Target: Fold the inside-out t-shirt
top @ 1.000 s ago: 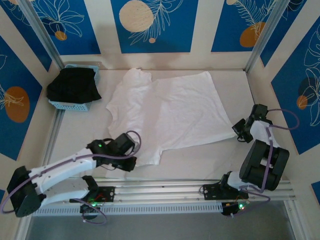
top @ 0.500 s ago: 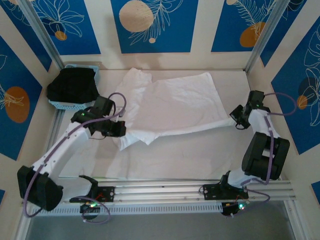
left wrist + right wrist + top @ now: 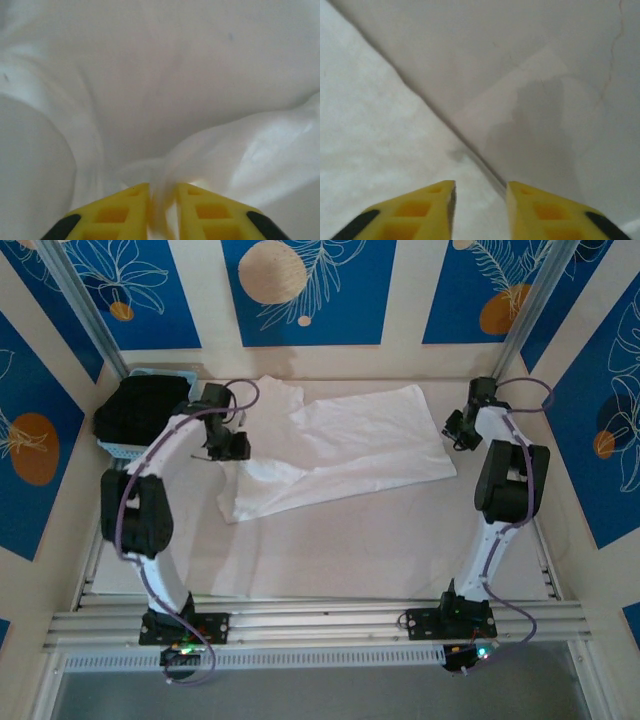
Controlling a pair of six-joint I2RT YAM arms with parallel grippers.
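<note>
both my arms stretch far forward from their bases, upper links standing steep; my left gripper (image 3: 235,446) points inward to the right, its yellow fingers (image 3: 120,212) a narrow gap apart; my right gripper (image 3: 452,430) points inward to the left, its fingers (image 3: 427,212) parted wider

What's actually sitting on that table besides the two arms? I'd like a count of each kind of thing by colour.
White soft cloth t-shirt, spread out and partly folded: 1
Black garment, bundled in the basket: 1
Light blue plastic basket, at the far left corner: 1
Total: 3
</note>
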